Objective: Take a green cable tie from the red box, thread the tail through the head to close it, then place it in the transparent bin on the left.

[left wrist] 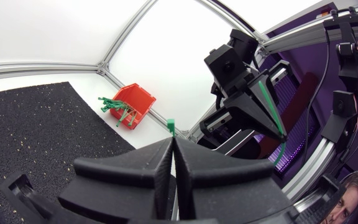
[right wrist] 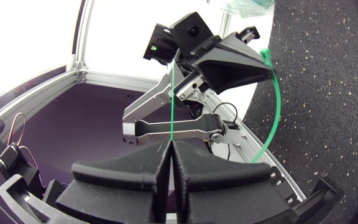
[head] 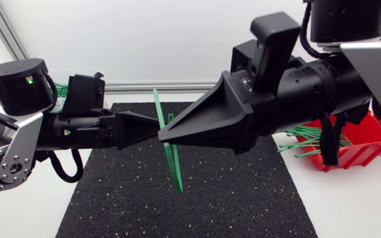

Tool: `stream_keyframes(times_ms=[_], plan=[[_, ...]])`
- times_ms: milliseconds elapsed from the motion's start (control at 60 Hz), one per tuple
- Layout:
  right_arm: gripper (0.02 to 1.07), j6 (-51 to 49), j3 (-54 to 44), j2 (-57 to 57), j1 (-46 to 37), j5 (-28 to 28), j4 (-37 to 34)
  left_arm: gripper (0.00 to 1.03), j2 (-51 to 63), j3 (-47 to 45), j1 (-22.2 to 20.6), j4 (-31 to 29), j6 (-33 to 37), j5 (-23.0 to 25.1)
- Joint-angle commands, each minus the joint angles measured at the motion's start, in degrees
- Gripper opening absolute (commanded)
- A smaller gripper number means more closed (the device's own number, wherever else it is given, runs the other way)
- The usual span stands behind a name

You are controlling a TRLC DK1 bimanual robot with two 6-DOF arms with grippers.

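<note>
we had left gripper (head: 152, 130) and right gripper (head: 170, 137) both clamped on the tie (head: 174, 165) | tie hung mid-air over mat (head: 230, 205), between facing tips | long axis ran far-to-near, crosswise to both | head end sat at left tip

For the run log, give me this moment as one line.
left gripper: shut on cable tie | right gripper: shut on cable tie | held above mat, not yet closed

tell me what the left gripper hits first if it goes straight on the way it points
Probably the right gripper, whose jaws face it nearly tip to tip in the head view, the green cable tie between them. The wrist views hint at an offset, so unsure.
</note>
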Motion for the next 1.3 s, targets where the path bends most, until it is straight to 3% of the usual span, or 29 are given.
stream_keyframes(times_ms=[0, 383, 1283], plan=[[0.07, 2.0, 1.4, 1.6, -0.8, -1.0, -2.6, 0.04, 0.9, -1.1, 0.0, 0.9, -1.4, -0.3], [0.07, 2.1, 1.7, 3.9, -2.9, -1.6, -9.1, 0.04, -0.5, -1.7, -0.8, 1.5, -1.3, -2.1], [0.07, 2.0, 0.8, 4.9, -3.9, -2.6, -8.7, 0.04, -4.9, -3.0, -1.6, 1.8, -1.0, -4.0]])
